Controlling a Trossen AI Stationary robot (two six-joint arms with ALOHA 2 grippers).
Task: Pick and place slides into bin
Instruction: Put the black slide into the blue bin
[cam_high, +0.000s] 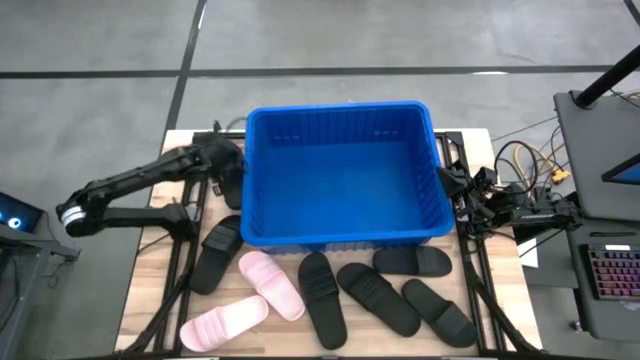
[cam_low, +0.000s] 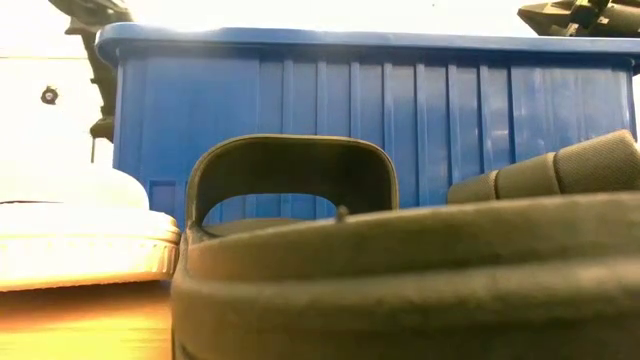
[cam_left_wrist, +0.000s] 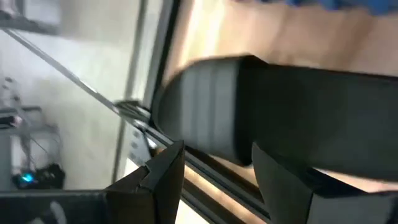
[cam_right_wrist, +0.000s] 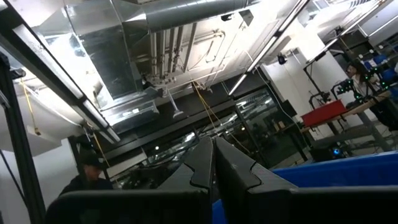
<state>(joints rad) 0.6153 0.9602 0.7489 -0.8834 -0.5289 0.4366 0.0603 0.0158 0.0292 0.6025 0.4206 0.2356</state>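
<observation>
Open fingers above black slide (cam_left_wrist: 292, 118)

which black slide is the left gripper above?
The black slide beside the bin's left wall, under the left gripper; the other black ones lie in front of the bin.

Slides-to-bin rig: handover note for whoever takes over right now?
Left gripper: at the bin's left wall, part open above a black slide, clear of the table.
Right gripper: shut, empty, parked at the bin's right side.
Bin: looks empty, nothing placed yet.
On the table in front of the bin: two pink slides and five black slides.
Left: drop the held slide in, then the other seven.
</observation>
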